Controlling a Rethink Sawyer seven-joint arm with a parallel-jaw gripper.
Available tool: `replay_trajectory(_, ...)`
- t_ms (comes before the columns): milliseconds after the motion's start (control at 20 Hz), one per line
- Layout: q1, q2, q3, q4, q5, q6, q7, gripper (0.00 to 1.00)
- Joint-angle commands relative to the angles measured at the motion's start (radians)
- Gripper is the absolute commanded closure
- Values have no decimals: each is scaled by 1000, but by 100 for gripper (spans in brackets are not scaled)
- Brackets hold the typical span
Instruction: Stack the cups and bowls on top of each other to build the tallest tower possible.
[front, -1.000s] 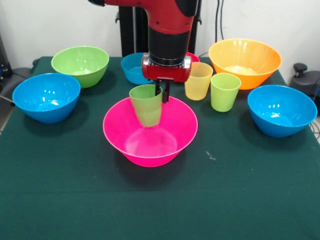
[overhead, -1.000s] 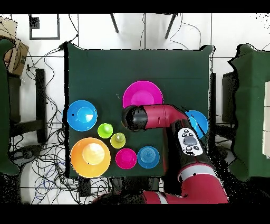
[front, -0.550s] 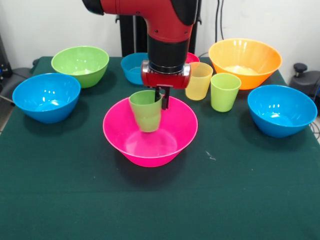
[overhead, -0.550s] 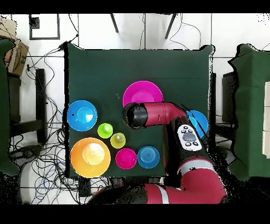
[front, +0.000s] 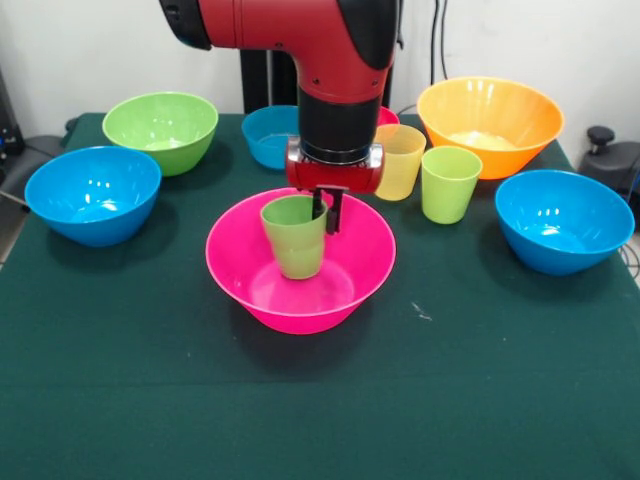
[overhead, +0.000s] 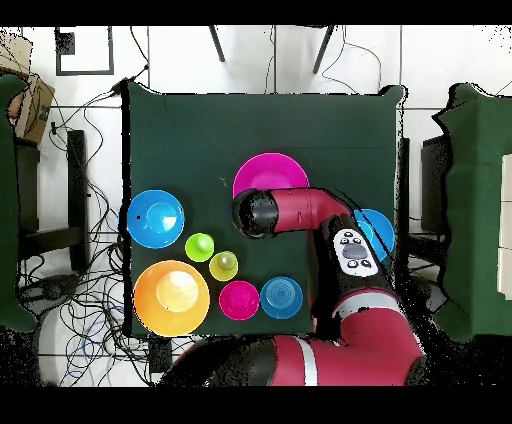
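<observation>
The large pink bowl (front: 300, 290) stands at the middle of the green table. My gripper (front: 323, 212) is shut on the rim of a green cup (front: 294, 240), which is upright and low inside the pink bowl. I cannot tell whether the cup's base touches the bowl's floor. In the overhead view the arm's wrist (overhead: 256, 213) hides the gripper and the cup, and only the pink bowl (overhead: 270, 172) shows beyond it. A yellow-orange cup (front: 400, 162) and a lime cup (front: 448, 184) stand singly behind the bowl.
Around the pink bowl stand a large orange bowl (front: 490, 125), a blue bowl (front: 563, 222) at the right, a blue bowl (front: 92, 194) at the left, a green bowl (front: 160, 130), a small blue bowl (front: 268, 136) and a small red bowl (front: 386, 114) partly behind the arm.
The gripper has come down and slightly toward the table's front with the green cup. The cup now sits deeper in the pink bowl and hangs straighter.
</observation>
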Motion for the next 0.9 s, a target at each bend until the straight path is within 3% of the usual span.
replay_trajectory(50, 32, 41, 80, -91, -34, -72, 2, 100)
replay_trajectory(900, 14, 77, 100, -123, -45, -76, -36, 100)
